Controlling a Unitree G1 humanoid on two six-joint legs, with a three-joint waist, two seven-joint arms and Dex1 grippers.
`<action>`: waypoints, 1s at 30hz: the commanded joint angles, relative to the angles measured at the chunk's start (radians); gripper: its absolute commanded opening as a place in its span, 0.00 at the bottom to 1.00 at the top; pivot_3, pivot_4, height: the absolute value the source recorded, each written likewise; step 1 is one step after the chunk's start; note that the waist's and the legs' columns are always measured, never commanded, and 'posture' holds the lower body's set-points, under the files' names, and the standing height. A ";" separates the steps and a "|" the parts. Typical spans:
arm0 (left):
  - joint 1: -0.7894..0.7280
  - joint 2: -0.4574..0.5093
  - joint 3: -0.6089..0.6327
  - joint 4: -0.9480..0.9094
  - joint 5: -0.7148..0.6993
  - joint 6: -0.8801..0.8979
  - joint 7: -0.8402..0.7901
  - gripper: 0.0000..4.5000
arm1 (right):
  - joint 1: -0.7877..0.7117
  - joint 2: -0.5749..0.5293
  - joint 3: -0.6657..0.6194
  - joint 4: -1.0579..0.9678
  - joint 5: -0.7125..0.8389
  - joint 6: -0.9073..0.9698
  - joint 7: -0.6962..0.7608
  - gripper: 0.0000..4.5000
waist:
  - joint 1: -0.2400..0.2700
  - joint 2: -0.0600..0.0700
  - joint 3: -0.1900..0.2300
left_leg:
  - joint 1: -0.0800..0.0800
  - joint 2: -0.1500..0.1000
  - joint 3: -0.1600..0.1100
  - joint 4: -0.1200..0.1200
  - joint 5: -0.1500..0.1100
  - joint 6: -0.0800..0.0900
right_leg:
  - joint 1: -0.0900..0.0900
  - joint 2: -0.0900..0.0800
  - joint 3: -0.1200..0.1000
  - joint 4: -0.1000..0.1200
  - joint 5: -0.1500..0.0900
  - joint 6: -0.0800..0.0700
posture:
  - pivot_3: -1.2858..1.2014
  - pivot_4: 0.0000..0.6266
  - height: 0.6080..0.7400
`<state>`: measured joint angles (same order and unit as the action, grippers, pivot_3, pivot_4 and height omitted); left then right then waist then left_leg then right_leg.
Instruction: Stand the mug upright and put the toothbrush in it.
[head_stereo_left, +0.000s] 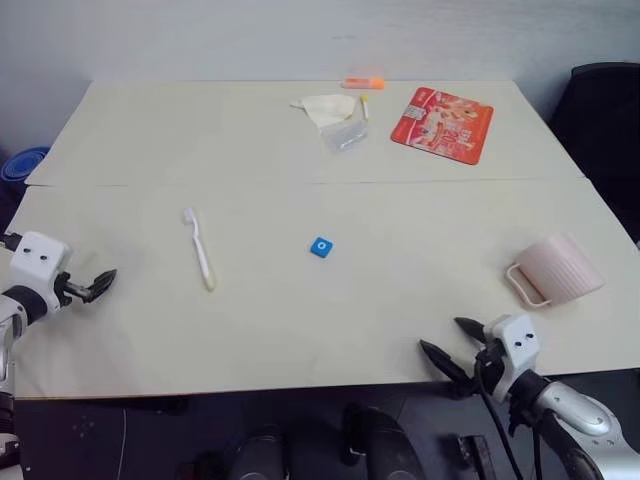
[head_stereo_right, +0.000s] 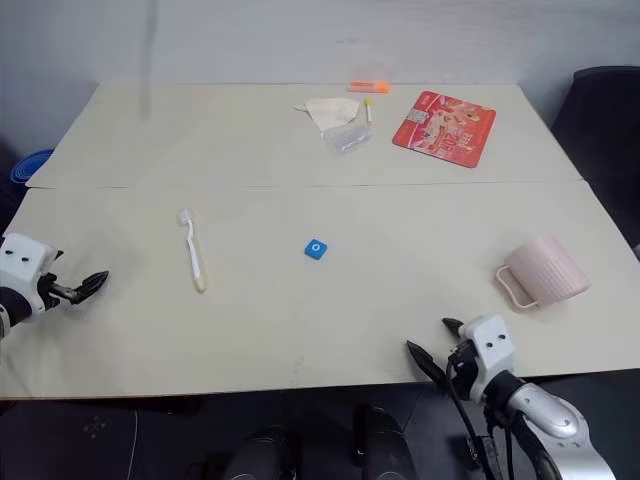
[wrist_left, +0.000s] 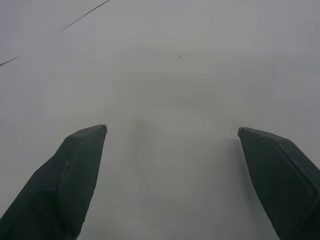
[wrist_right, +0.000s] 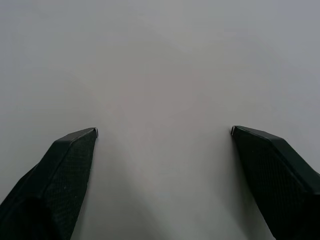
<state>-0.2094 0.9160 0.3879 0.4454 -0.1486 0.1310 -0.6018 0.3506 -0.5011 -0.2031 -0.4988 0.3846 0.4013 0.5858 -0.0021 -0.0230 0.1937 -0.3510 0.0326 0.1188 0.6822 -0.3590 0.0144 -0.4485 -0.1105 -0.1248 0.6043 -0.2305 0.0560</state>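
At the lower right of the left eye view, the right gripper (head_stereo_left: 453, 340) hovered over the near table edge with its two black fingers spread wide and nothing between them. At the lower left, the left gripper (head_stereo_left: 97, 284) likewise stood fully open and empty above the table (head_stereo_left: 400, 290), a flat matte cream surface made of two boards.

The mug (head_stereo_left: 556, 270) lay on its side at the right of the frame, just beyond the right gripper. It was pale pink ribbed plastic with a squared loop handle facing the near left. It was judged light and rigid; the ribs should give friction, and the wall or rim offers a firmer hold than the thin handle.

The toothbrush (head_stereo_left: 198, 248) lay flat left of centre, bristled head farther away, yellowish end nearer. Slim, stiff and light, it was judged liable to roll; a pinch at mid-handle suits it.

A small blue square block (head_stereo_left: 321, 246) sat at centre. At the upper centre lay a crumpled tissue (head_stereo_left: 327, 106), a clear wrapper (head_stereo_left: 344, 134), an orange marker (head_stereo_left: 362, 83) and a glossy red packet (head_stereo_left: 443, 123).
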 joint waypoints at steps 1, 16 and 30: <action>0.002 0.013 0.014 -0.012 0.002 -0.017 0.003 0.99 | 0.003 0.006 -0.001 0.016 -0.002 -0.021 0.002 1.00 | 0.000 0.000 0.000 | 0.000 0.000 0.000 0.000 0.000 0.000 | 0.000 0.000 0.000 0.000 0.000 0.000 | 0.52 0.24 1.00; -0.015 -0.009 0.012 -0.075 -0.044 0.064 -0.016 0.99 | -0.004 -0.001 0.001 0.047 0.007 -0.039 0.006 1.00 | 0.001 -0.003 -0.002 | 0.000 0.000 0.000 0.000 0.000 0.000 | 0.000 0.000 0.000 0.000 0.000 0.000 | 0.52 0.24 1.00; 0.075 -0.001 0.038 -0.493 -0.263 0.272 -0.224 0.99 | -0.162 -0.083 -0.005 -0.086 0.105 0.158 -0.009 1.00 | -0.003 -0.004 -0.002 | 0.000 0.000 0.000 0.001 0.001 -0.001 | 0.000 0.000 0.006 0.001 0.000 0.000 | 0.52 0.24 1.00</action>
<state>-0.1422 0.8849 0.3913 0.0453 -0.3481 0.3683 -0.7737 0.2152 -0.5717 -0.2015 -0.5464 0.4614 0.5426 0.5830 -0.0051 -0.0268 0.1913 -0.3510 0.0327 0.1186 0.6830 -0.3582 0.0132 -0.4483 -0.1105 -0.1169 0.6055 -0.2306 0.0558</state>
